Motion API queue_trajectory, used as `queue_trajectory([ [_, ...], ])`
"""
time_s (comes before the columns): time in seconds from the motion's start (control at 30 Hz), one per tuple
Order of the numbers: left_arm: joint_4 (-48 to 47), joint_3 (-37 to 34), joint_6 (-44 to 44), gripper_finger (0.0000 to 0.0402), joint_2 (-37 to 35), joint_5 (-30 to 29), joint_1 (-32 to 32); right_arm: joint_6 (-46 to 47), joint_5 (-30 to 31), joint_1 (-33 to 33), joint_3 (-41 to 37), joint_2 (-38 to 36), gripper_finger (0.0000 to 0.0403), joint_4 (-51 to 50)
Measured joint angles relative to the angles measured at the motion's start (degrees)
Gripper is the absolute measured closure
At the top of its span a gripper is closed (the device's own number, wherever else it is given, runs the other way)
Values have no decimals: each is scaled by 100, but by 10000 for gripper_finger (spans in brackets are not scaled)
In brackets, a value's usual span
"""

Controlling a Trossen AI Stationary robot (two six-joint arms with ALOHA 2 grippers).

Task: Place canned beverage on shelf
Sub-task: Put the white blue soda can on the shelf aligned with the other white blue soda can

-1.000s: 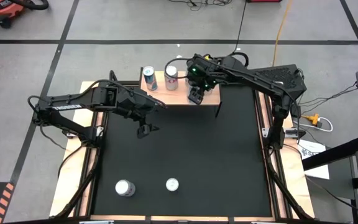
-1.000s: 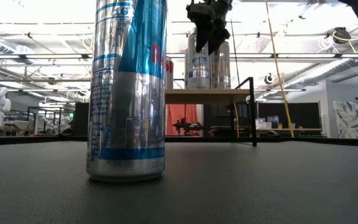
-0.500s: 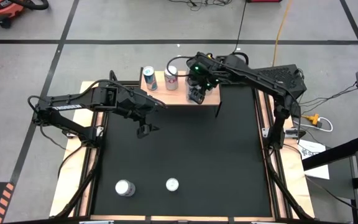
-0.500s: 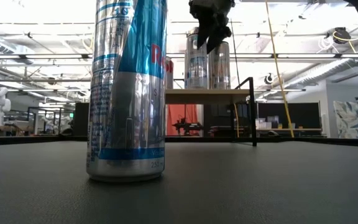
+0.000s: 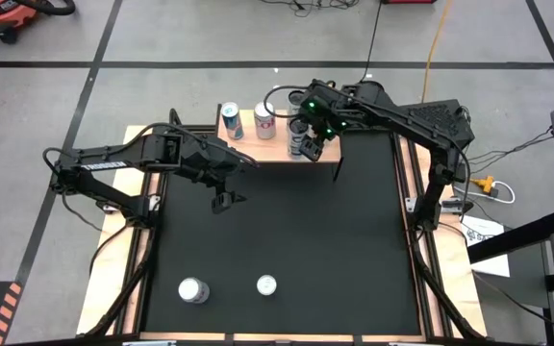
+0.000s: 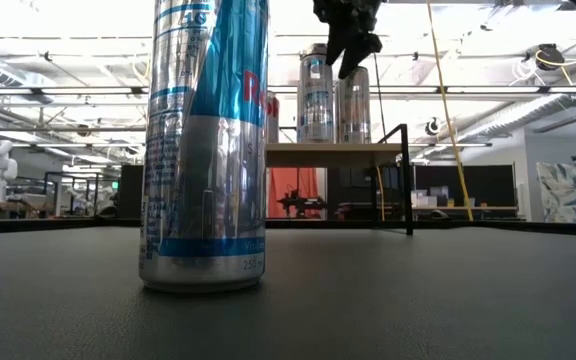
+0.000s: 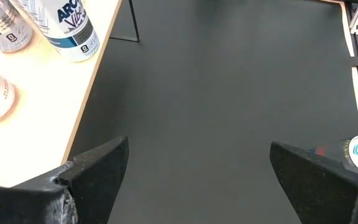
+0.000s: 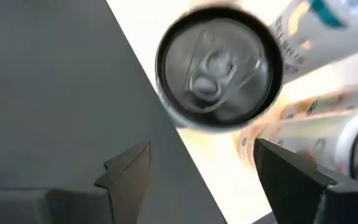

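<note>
The shelf (image 5: 248, 150) stands at the table's far edge, its pale top carrying four upright cans (image 5: 231, 121) (image 5: 265, 122), each resting on its base. The rightmost can (image 5: 297, 140) stands near the shelf's front edge; its silver top (image 8: 219, 68) shows in the right wrist view. My right gripper (image 5: 313, 149) hangs open just above that can, clear of it (image 6: 340, 65). Over the black mat, in front of the shelf's left end, my left gripper (image 5: 227, 200) hovers open and holds nothing (image 7: 201, 168).
Two more cans (image 5: 193, 290) (image 5: 267, 284) stand upright near the table's near edge; one of them fills the left of the low view (image 6: 206, 140). Black mat lies bare between them and the shelf. The shelf's thin black leg (image 6: 407, 180) stands at its right front corner.
My right gripper has risen off the rightmost can on the shelf and drawn slightly toward the table's right edge. The can, which it covered in the high view before, now shows; it stands where it was. The left arm has kept still.
</note>
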Motion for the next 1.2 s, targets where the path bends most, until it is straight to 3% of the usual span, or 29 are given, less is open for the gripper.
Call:
queue_trajectory([
  [0.37, 0, 0, -4, 8, 0, 0, -2, 441, -1043, 100, 0, -15, 138, -236],
  [0.53, 0, 0, -7, 8, 0, 0, -2, 439, -1036, 125, 0, -15, 151, -61],
  [0.87, 0, 0, -7, 8, 0, 0, -2, 534, -1042, 129, 0, -15, 226, 324],
  [1.2, 0, 0, -10, 8, 0, -1, -2, 588, -1042, 129, 0, -15, 261, 466],
])
